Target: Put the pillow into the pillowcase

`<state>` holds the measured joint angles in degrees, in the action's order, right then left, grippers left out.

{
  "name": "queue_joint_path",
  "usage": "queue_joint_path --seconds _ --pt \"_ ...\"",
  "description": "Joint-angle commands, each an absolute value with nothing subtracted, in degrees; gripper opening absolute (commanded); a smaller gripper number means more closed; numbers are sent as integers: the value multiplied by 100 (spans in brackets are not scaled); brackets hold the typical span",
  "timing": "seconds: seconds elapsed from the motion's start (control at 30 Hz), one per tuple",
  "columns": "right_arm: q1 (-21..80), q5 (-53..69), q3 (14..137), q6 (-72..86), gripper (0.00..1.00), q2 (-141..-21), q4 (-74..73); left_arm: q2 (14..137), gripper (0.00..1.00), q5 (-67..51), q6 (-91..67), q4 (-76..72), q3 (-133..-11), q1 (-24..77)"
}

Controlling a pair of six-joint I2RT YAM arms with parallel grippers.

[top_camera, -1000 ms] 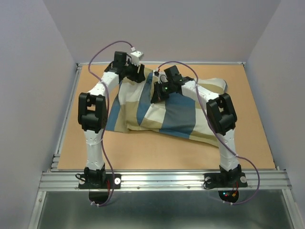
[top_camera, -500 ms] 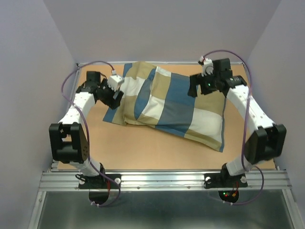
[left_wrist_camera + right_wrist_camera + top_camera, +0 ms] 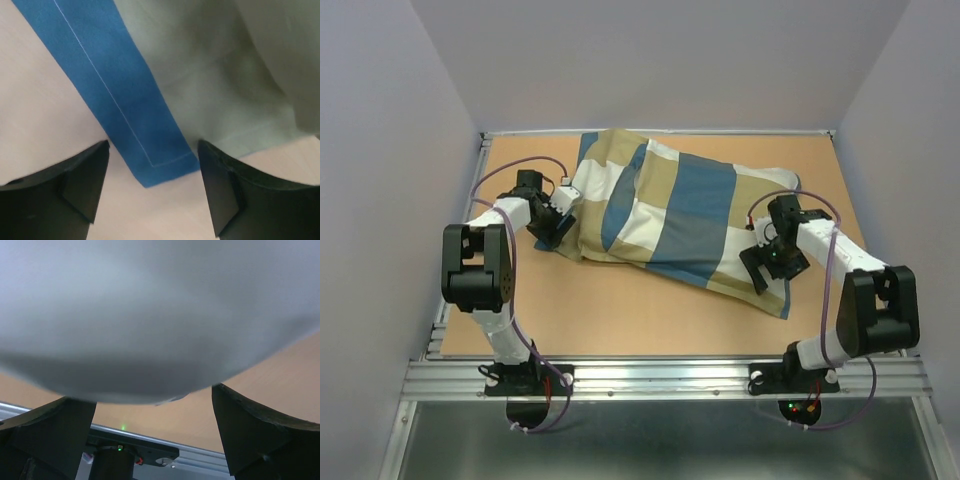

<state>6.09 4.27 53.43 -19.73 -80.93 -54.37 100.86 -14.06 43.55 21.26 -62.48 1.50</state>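
left claw point(image 3: 152, 150) spread wide and empty, the blue stitched hem corner of the pillowcase point(image 3: 680, 205) flat between its fingers. right claw point(image 3: 150, 396) wide and empty too, moved from the middle of the pillowcase to its right end. plump cover of smooth woven blocks slants across the tan table point(image 3: 620, 310); pillow hidden.

Top external camera: fixed high behind the arm bases, facing down and forward, taking in the whole bench point(image 3: 620, 315) at mid range. Left wrist camera: close, looking down between its own jaws at the blue corner of the pillowcase point(image 3: 135, 100); the overhead view shares that pillowcase point(image 3: 690, 215) corner. Right wrist camera: very close beneath blurred cloth, set low, facing back toward the near rail point(image 3: 200, 452), a rail point(image 3: 660, 375) also seen from overhead.
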Motion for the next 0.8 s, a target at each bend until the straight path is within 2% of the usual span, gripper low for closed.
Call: queue_joint_path --seconds 0.0,0.03,0.07,0.1,0.13,0.2,0.47,0.5,0.53,0.57,0.6,0.67,0.77 --pt "545 -351 5264 -2092 100 -8595 -4695 10476 74 -853 4272 1889 -6425 150" --pt "545 -369 5265 -2074 100 -8735 -4606 10546 68 -783 4254 1951 -6442 149" --pt "545 -360 5413 -2031 99 -9110 -4501 10599 45 -687 4245 1995 -6434 149" --pt "536 -317 5492 -2013 98 -9297 -4465 10643 34 -590 4245 2021 -6381 141" --pt "527 -316 5676 -1987 97 -9455 -4413 10617 13 -450 4245 2004 -6337 106" --pt "492 -308 5861 -1951 95 -9876 -4080 10504 0 -361 4210 1969 -6267 53" --pt "28 -275 7636 -1819 87 -11092 -3752 10318 0 -1001 3928 2504 -6978 -676" --pt "26 -81 7794 -1906 90 -11022 -3823 10284 5 -1263 3972 2714 -7109 -694" --pt "-104 147 7778 -2142 93 -10726 -3884 10240 14 -1387 4016 2803 -7154 -720" --pt "-123 271 7726 -2266 96 -10540 -3937 10170 35 -1528 4086 2856 -7172 -747" --pt "-140 412 7612 -2389 99 -10364 -4007 10082 43 -1660 4113 2900 -7181 -747" --pt "-149 466 7130 -2759 100 -9976 -4060 9836 54 -2047 4113 2997 -7163 -756" --pt "-202 466 6435 -3137 100 -9432 -4078 9633 59 -2381 4017 3050 -7084 -747"
